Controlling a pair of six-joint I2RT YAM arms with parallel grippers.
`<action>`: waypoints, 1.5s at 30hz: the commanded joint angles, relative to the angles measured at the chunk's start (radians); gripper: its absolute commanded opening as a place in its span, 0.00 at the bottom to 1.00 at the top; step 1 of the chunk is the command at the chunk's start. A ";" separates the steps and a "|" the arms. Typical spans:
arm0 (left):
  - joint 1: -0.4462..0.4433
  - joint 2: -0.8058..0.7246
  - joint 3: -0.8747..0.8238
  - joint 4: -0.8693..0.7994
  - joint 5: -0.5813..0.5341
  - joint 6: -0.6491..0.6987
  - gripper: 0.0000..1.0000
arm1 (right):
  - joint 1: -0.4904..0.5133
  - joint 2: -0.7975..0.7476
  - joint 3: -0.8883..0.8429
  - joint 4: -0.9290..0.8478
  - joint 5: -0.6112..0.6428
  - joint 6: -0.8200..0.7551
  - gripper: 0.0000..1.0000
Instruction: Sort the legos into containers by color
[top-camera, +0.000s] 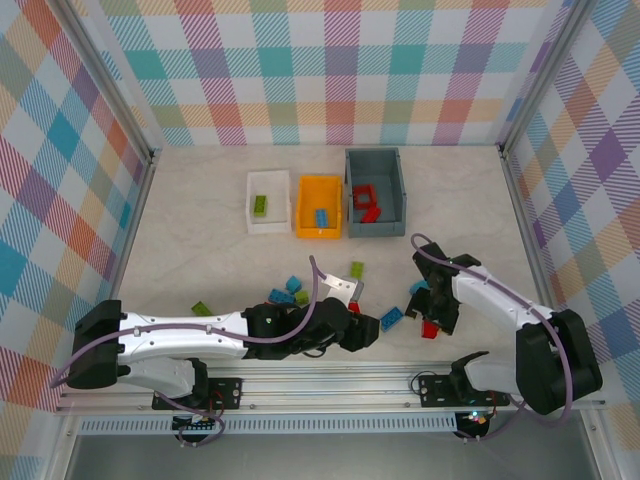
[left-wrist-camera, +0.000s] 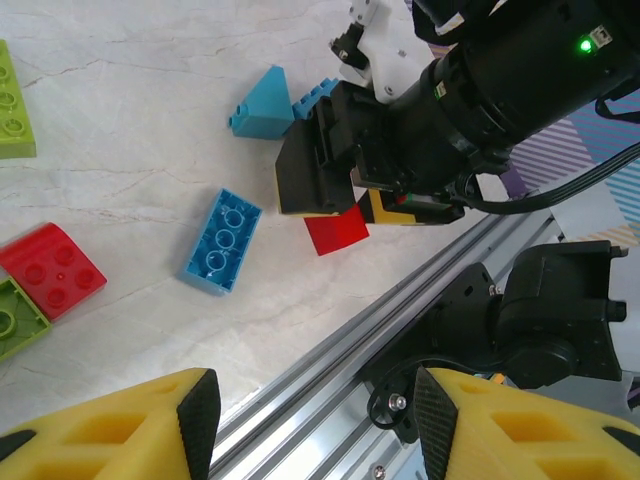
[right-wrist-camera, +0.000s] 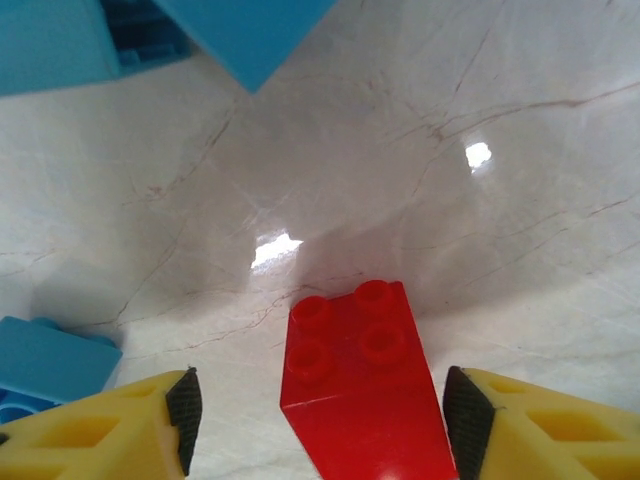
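Marble table (top-camera: 200, 240): bins (top-camera: 320, 236) hold few legos (top-camera: 293, 285); most lie loose, well short of the grey bin (top-camera: 375, 153). Right gripper (right-wrist-camera: 320, 415) spread astride a red brick (right-wrist-camera: 355, 350); left gripper (left-wrist-camera: 315, 405) spread, empty.

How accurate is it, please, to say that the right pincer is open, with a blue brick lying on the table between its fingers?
Not quite: it is a red brick, not a blue one. The right wrist view shows the right pincer open, with that brick lying on the table between its fingers.
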 joint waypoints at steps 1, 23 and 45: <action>-0.004 0.001 0.021 0.016 -0.025 0.015 0.56 | -0.002 -0.007 -0.024 0.029 -0.074 -0.002 0.61; 0.176 -0.160 0.098 -0.186 -0.105 0.015 0.56 | 0.116 0.309 0.696 0.082 0.211 -0.234 0.27; 0.302 -0.238 0.143 -0.424 -0.167 -0.036 0.54 | 0.084 0.938 1.375 -0.125 0.415 -0.295 0.50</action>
